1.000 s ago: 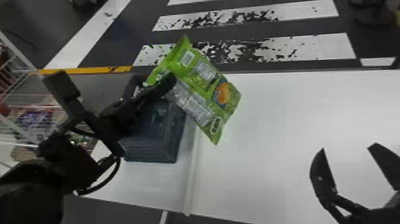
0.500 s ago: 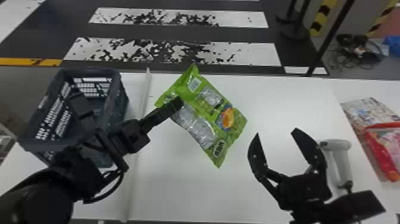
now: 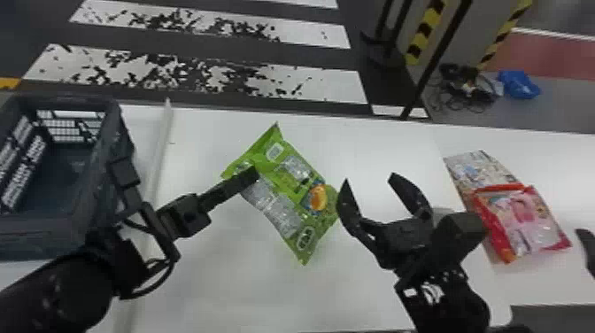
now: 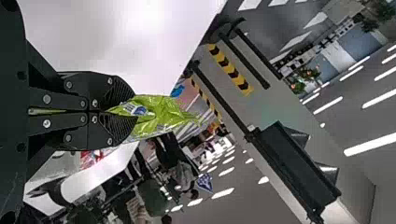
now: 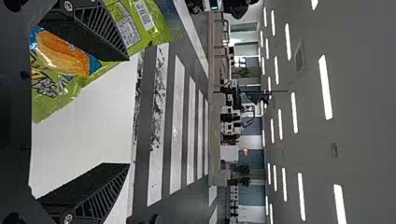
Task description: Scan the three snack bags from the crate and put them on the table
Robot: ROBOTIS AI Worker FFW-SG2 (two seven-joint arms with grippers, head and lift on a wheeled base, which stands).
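Observation:
In the head view my left gripper [image 3: 253, 173] is shut on the left part of a green snack bag [image 3: 290, 177], held tilted over the table. The left wrist view shows the closed left gripper [image 4: 133, 109] with the green bag [image 4: 163, 112] beyond it. My right gripper [image 3: 368, 178] stands open just right of the bag, nothing between its fingers; in the right wrist view the open right gripper [image 5: 128, 112] has the bag [image 5: 65, 56] by one finger. A red and pink bag [image 3: 522, 217] partly overlaps a multicoloured bag [image 3: 480, 168]. The blue-grey crate [image 3: 116, 128] is at left.
A pale object [image 3: 442, 213] sits partly hidden behind the right gripper. A raised white strip [image 3: 160, 146] crosses the white table [image 3: 389, 141] between the crate and the green bag. A dark thing [image 3: 588, 248] juts in at the right edge.
The head view has swung right, bringing the bags at right into sight. My right gripper has come nearer to the green bag, still open. The left has kept its hold.

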